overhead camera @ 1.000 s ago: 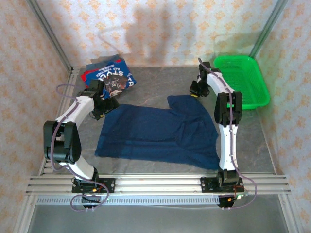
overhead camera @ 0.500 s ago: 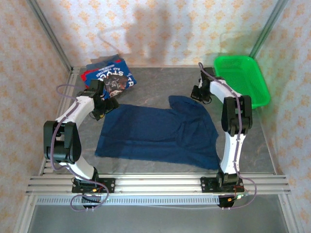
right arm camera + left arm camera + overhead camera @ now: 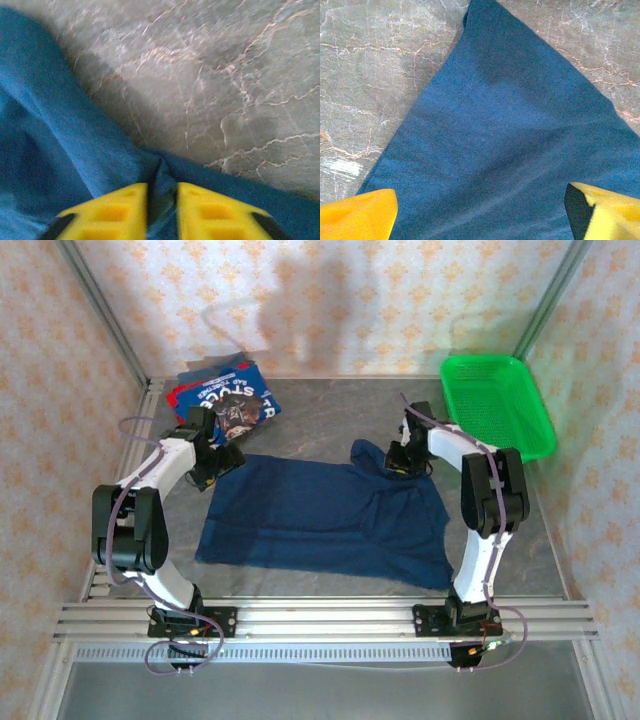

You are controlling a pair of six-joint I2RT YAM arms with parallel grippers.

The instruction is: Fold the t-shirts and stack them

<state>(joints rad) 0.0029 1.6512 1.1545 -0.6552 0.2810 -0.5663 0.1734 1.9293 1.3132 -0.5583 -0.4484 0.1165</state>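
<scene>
Robot test booth: floral-papered panels (image 3: 330, 300), aluminium rail (image 3: 320, 620), grey marble-look tabletop (image 3: 320, 410).

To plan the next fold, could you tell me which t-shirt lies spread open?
The dark navy t-shirt, spread flat in the middle; the printed blue and red ones sit folded in a pile far left.

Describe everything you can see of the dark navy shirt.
The navy t-shirt is soft, plain dark blue cloth, spread mostly flat on the grey marbled table, its right part rumpled. The right gripper pinches a ridge of its far right edge; the open left gripper hovers over its far left corner.
</scene>
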